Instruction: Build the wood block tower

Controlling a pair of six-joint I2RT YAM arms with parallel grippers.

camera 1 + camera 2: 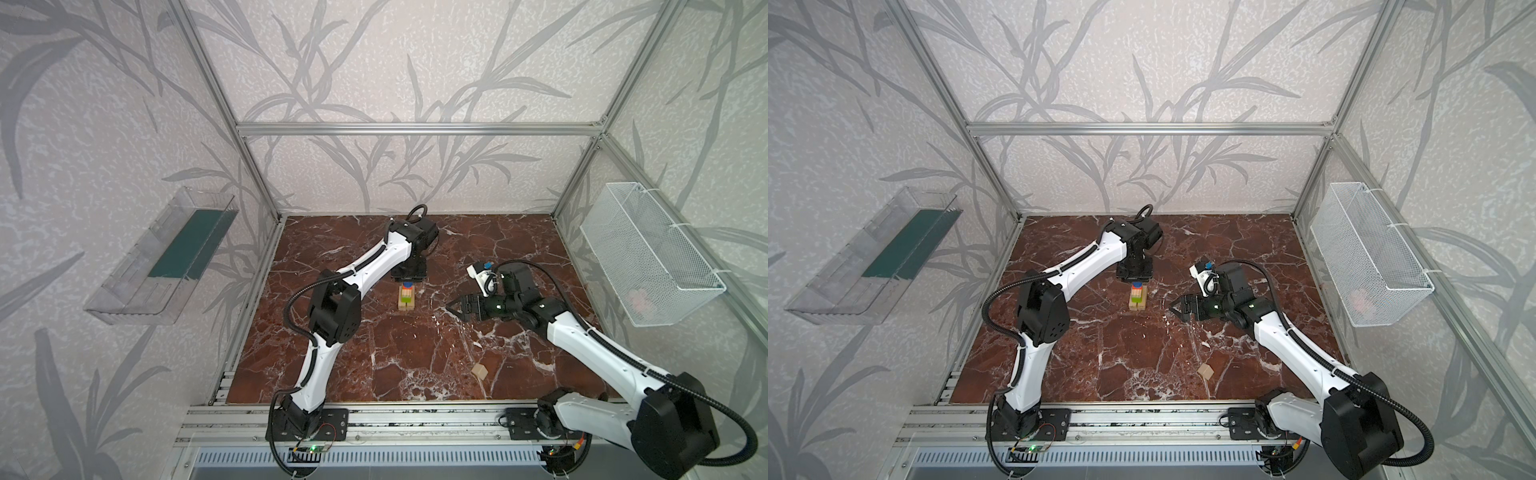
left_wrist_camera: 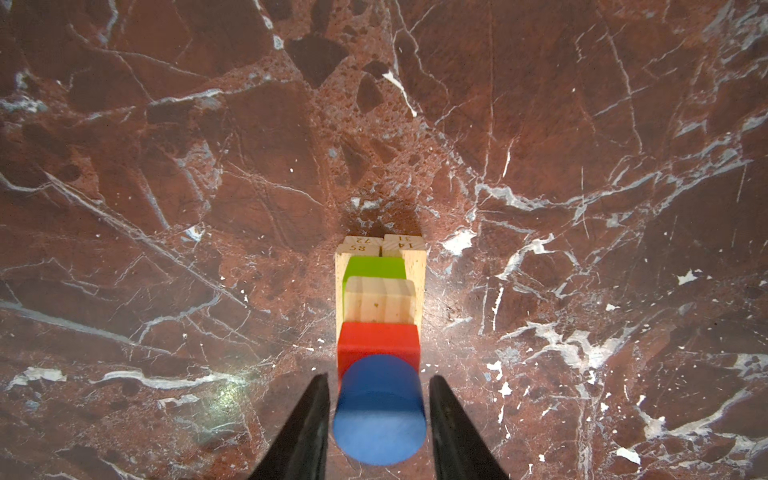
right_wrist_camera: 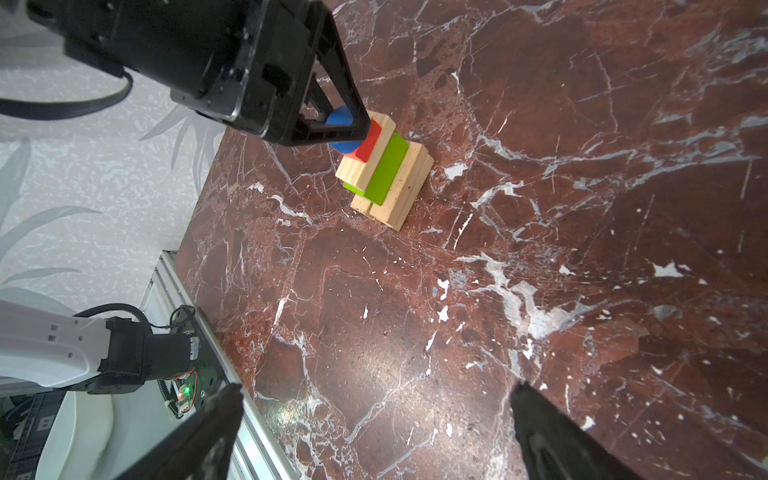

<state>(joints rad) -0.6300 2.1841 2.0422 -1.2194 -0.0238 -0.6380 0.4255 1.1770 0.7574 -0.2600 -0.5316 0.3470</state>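
While the blue wooden disc (image 2: 379, 411) rests on the red wooden cube (image 2: 376, 340) atop the wood block tower (image 1: 406, 297), my left tool (image 2: 378, 377) straddles it from above, fingers parted with a sliver of gap on either side, gripping nothing. That tower stands mid-surface, toward the back. My right tool (image 1: 451, 309) hangs spread wide and empty beside it. One small natural-wood piece (image 1: 480, 371) lies loose on the red marble surface (image 1: 415, 365) near the front, well apart from the tower, on the right arm's side; I judge that arm nearer for fetching it.
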